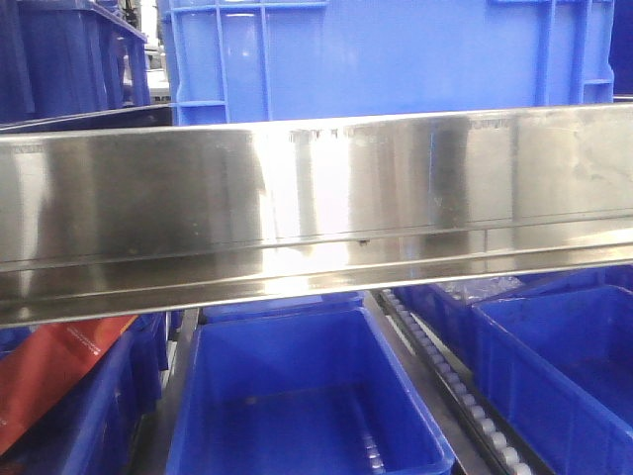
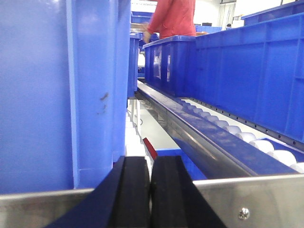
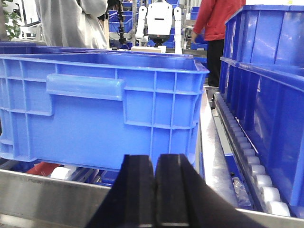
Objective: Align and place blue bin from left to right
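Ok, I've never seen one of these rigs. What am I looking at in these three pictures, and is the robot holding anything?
This is a two-armed robot on a mobile base, working at racks of blue plastic bins. The front picture looks outward from the robot: a shiny steel rail crosses it, with a large blue plastic bin above and an open empty blue bin below. The other two come from cameras on the wrists. Each shows its own black gripper at the bottom edge: the left gripper beside a tall blue bin wall and a roller track, the right gripper facing a blue bin with a moulded handle. Both grippers are shut and hold nothing. People stand behind.
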### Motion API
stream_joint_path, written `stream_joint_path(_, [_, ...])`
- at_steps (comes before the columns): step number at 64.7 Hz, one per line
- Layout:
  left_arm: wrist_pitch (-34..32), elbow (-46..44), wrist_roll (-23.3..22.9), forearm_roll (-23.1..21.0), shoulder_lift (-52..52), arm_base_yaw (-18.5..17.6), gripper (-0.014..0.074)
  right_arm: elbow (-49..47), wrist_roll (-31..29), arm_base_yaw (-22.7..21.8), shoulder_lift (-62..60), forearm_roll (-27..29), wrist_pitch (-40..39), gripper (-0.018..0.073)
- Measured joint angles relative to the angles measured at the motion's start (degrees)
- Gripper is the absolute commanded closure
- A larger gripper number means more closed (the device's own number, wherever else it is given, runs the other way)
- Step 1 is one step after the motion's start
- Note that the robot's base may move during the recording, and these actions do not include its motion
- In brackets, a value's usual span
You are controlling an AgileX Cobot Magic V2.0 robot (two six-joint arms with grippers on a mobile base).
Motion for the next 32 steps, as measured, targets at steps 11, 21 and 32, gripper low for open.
stream_joint_path(11, [0.0, 0.0, 0.0, 0.0, 0.0, 0.0, 0.0595, 0.0, 0.0, 0.0, 0.0, 0.0, 0.0, 0.0648])
stream_joint_path(21, [0.0, 0.0, 0.0, 0.0, 0.0, 0.0, 0.0595, 0.0, 0.0, 0.0, 0.0, 0.0, 0.0, 0.0648])
stream_joint_path(32, [0.0, 0.0, 0.0, 0.0, 0.0, 0.0, 0.0595, 0.0, 0.0, 0.0, 0.0, 0.0, 0.0, 0.0648])
